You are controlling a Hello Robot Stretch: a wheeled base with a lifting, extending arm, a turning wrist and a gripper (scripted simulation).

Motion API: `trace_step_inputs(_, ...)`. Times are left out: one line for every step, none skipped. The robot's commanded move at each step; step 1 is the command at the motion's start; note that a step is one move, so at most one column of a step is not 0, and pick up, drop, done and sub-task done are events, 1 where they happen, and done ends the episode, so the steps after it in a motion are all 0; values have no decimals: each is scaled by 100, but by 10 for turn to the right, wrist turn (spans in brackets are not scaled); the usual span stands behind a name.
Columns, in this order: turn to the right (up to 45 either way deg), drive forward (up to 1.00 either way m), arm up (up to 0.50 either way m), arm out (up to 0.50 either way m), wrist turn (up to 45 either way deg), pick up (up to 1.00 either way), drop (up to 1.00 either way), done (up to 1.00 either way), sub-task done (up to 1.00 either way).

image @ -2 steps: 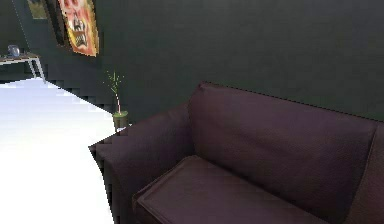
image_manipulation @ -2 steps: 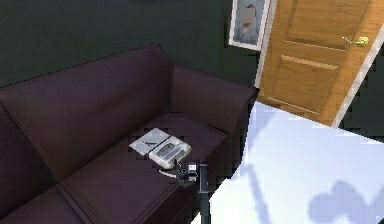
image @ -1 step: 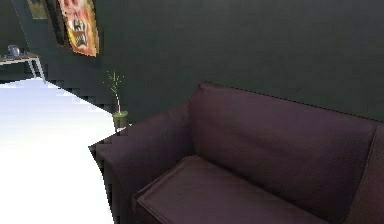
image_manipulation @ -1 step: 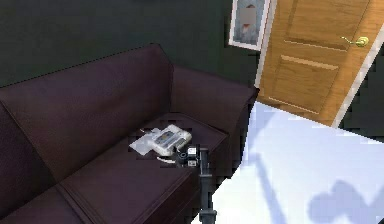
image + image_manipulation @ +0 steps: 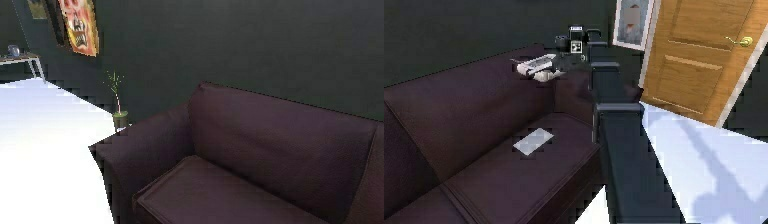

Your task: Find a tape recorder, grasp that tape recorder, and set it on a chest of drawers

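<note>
Arm side view is showing the arm (image 5: 619, 150), a dark square bar, reaching out across a deep purple sofa (image 5: 444, 120) whose smooth, leather-like cushions are looking broad and softly rounded. At the bar's far end two small white squares (image 5: 575, 38) are standing, and left of them the gripper (image 5: 522, 68) is hanging in front of the sofa's backrest. A pale, stubby lump (image 5: 539, 72) is showing right at the thin fingers; whether the gripper is holding anything, and how the fingers are set, cannot be told. Nearer, a flat grey rectangular slab (image 5: 534, 142) is lying tilted on the seat cushion, well apart from the gripper. Which of these two, if either, is the tape recorder cannot be told. At the far right a panelled wooden door (image 5: 694, 60) with a brass handle (image 5: 740, 41) is standing beside a framed picture (image 5: 632, 20), above a pale glossy floor (image 5: 704, 170). In the forward view the sofa is filling the near right, with a thin-leaved plant (image 5: 117, 95) in a small pot standing just beyond its armrest. On the dark wall (image 5: 250, 40) an orange-toned poster (image 5: 78, 25) is hanging, and a slim-legged table (image 5: 22, 62) is standing at the far left.
</note>
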Motion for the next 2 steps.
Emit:
trace_step_inputs(0, 0, 0, 0, -450, 0, 0, 0, 0)
trace_step_inputs(0, 0, 0, 0, -450, 0, 0, 0, 0)
